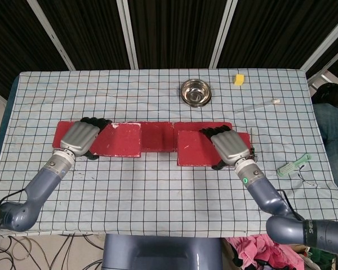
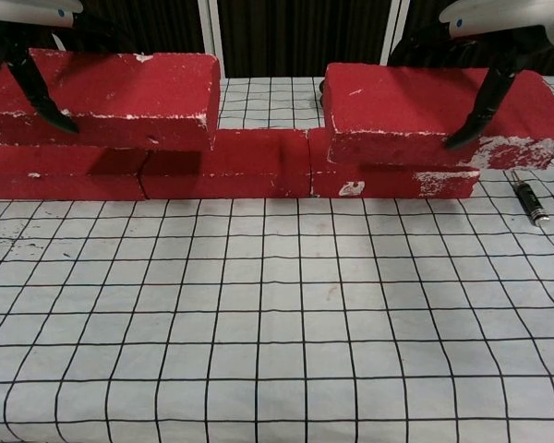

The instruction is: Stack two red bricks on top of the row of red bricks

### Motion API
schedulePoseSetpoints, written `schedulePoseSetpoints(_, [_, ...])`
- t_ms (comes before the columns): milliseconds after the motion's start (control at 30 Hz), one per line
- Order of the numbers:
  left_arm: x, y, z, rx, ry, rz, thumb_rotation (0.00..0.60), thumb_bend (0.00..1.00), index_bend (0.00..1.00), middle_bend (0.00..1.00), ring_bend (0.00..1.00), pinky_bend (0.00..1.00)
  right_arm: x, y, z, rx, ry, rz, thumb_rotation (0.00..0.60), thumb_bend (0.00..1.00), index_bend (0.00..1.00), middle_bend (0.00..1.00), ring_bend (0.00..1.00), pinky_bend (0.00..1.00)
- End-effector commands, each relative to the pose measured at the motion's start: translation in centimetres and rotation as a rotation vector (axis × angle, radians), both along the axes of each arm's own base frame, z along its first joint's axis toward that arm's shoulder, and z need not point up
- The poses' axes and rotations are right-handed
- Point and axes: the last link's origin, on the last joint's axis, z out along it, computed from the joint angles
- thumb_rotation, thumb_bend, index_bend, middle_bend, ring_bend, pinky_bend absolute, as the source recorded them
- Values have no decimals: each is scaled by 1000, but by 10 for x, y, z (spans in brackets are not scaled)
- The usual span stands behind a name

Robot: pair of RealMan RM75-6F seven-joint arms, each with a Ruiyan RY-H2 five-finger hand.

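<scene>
A row of red bricks [image 1: 158, 136] lies across the middle of the checked cloth, also shown in the chest view [image 2: 226, 171]. My left hand [image 1: 81, 138] grips a red brick [image 1: 122, 140] by its left end and holds it over the row's left part [image 2: 111, 92]. My right hand [image 1: 230, 146] grips a second red brick [image 1: 194, 148] by its right end, over the row's right part [image 2: 415, 111]. Both bricks lie level along the row. Whether they touch the row I cannot tell. In the chest view both hands [image 2: 28, 11] [image 2: 508, 11] are cut off by the top edge.
A steel bowl [image 1: 195, 91] and a yellow cube [image 1: 239, 79] stand behind the row. A thin glass rod [image 1: 259, 105] lies at the back right. A small black pen-like tool [image 2: 533, 201] lies just right of the row. A green item [image 1: 293, 165] lies near the right edge.
</scene>
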Motion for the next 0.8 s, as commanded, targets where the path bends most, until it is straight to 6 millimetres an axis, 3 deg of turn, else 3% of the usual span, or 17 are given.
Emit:
schedulePoseSetpoints(33, [2,15,2,15,5,4,600,185,177,201,150,264,10,-24,7,10,-17,-1,600,68,148,197,168,123])
schedulePoseSetpoints(367, [-9,48,-12,16,-19,44,600,185,177,199,147,262,19,-65,-16,75,-6,-24,600,69,148,197,168,123])
schedulePoseSetpoints(800, [-33,66,-34,-36,-63,87,600,184,179,194,139,255,25,-93,-55,151,34,-79,600,68,147,197,168,123])
